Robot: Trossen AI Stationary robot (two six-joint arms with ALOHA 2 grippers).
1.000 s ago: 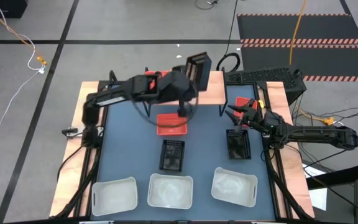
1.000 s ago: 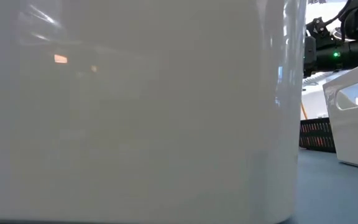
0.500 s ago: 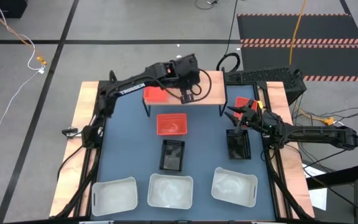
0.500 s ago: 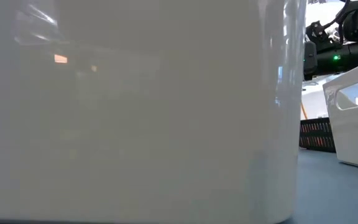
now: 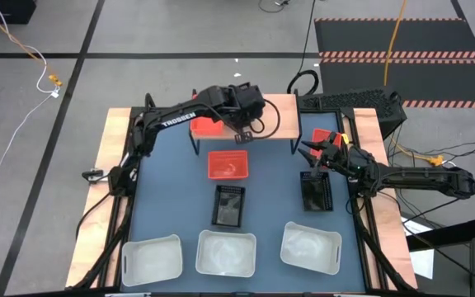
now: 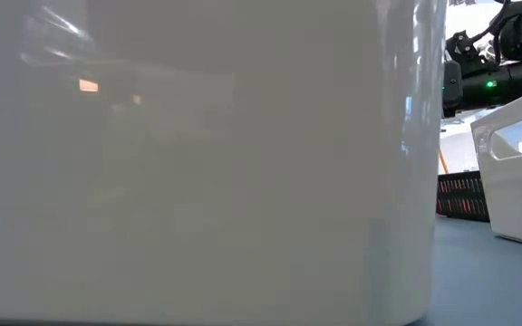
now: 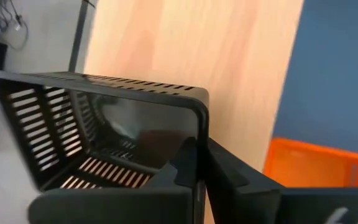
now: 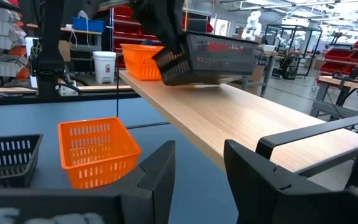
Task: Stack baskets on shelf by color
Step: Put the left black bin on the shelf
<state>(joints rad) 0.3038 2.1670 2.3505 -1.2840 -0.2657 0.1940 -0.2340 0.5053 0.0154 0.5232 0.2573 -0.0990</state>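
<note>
left gripper (image 7: 201,171) clenched on wall of black slotted plastic basket (image 7: 104,134), tilted over light-wood shelf board (image 5: 280,115) | red basket (image 5: 205,125) beside | right gripper (image 8: 197,162) released, idle

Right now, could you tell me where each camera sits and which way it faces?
High: overhead, facing down; left arm, right arm, blue table.
Low: table-top height; white basket blocks it, arm part upper right.
Left wrist: on left arm; left claw clamps black basket.
Right wrist: on right arm; open right claw faces shelf.
Shared: both wrist views show that black basket and shelf.
</note>
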